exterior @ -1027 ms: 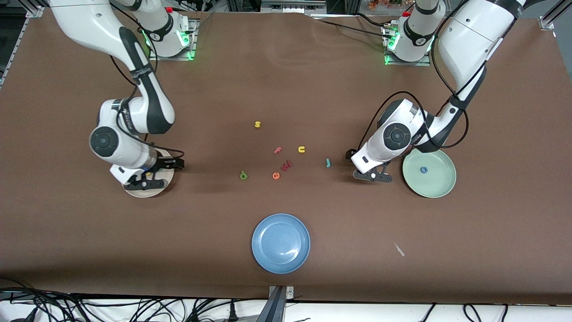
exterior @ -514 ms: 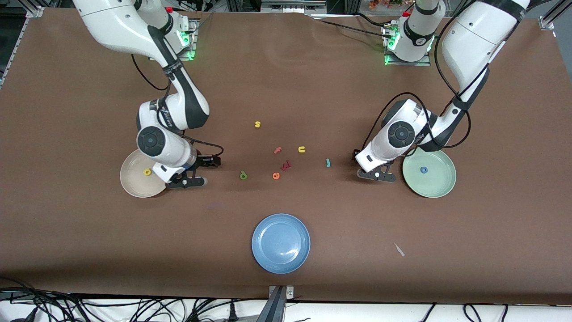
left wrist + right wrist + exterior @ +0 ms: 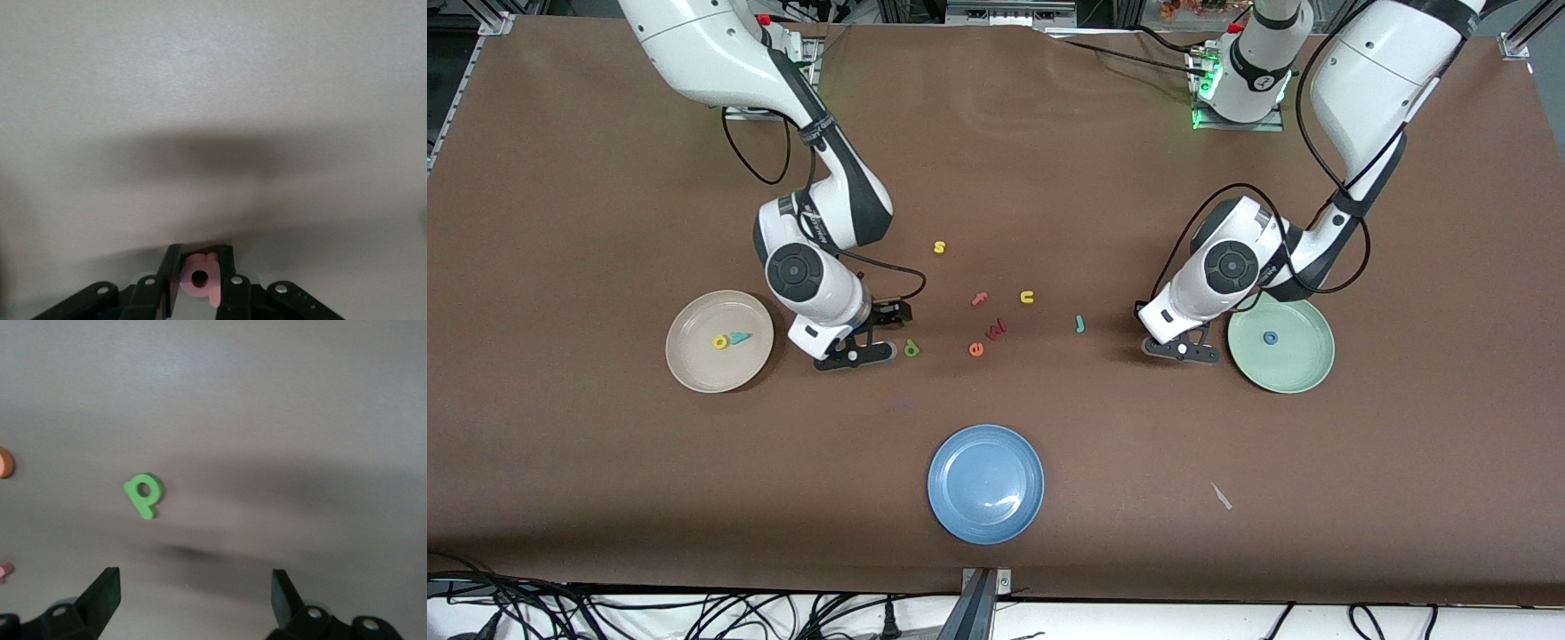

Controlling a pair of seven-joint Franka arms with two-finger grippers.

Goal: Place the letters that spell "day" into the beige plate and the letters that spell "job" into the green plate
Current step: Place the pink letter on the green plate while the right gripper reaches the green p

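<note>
You're seeing the left gripper (image 3: 1181,349) closing its fingers onto the b (image 3: 200,280) on the table just beside the green plate (image 3: 1303,380), while the right gripper (image 3: 855,355), fingers wide apart, is leaving the beige plate (image 3: 694,378) and nearing the d (image 3: 911,348), so both words are advancing.

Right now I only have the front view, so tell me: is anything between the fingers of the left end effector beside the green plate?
Observer: Yes. The left wrist view shows a pink letter pinched in the left end effector, low beside the green plate.
Operator: Is the right end effector around the green letter yet?
Observer: No. In the right wrist view the green letter lies on the table ahead of the right end effector, which is wide open.
</note>
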